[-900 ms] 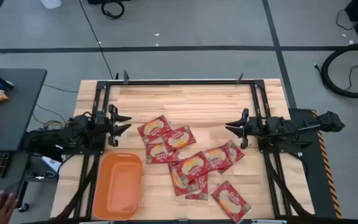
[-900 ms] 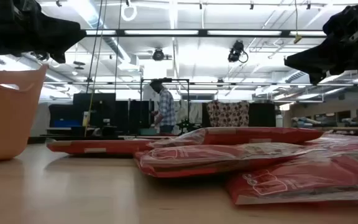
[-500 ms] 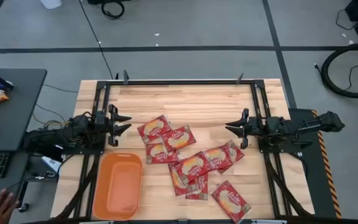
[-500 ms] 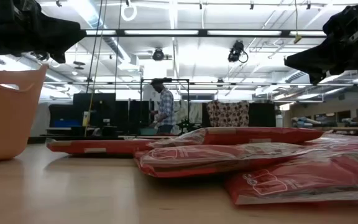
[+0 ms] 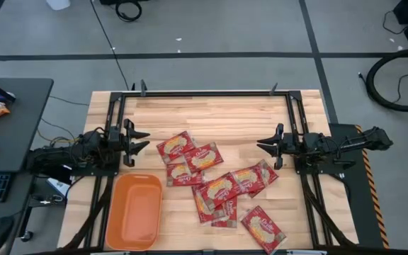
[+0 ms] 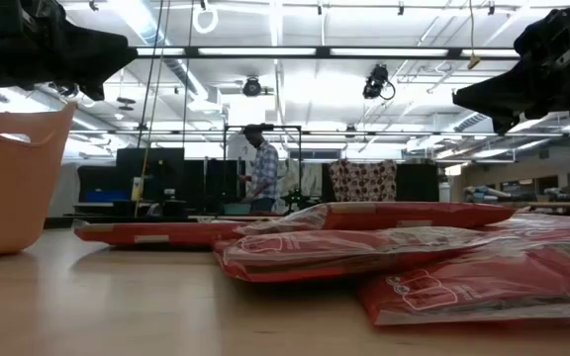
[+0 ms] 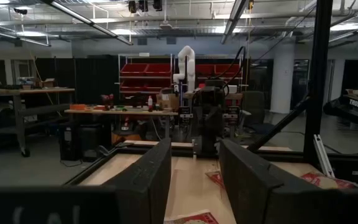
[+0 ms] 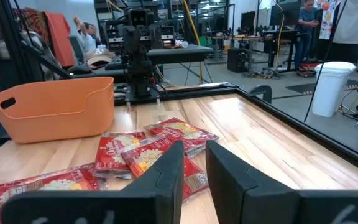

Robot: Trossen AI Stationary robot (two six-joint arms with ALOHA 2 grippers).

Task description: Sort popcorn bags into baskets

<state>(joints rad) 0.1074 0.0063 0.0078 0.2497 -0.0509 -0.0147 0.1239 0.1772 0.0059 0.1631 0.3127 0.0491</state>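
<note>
Several red popcorn bags [image 5: 218, 188] lie flat in a loose, partly overlapping heap on the wooden table, seen edge-on in the low view [image 6: 384, 252] and ahead of my right fingers [image 8: 148, 149]. The orange basket [image 5: 134, 211] stands on the table's near left part, left of the heap, holding nothing. My left gripper [image 5: 142, 139] hovers open at the table's left edge, above and beyond the basket. My right gripper [image 5: 264, 146] hovers open at the right side, right of the heap.
Black frame rails [image 5: 211, 93] run along the table's far, left and right edges. The far quarter of the table [image 5: 218, 113] is bare wood. A dark side desk [image 5: 9, 120] with a keyboard stands left of the table. A person [image 6: 261, 173] stands far back in the room.
Both arms and all bags stay still. A person's hand at the lower left corner of the high view has drawn away out of sight.
</note>
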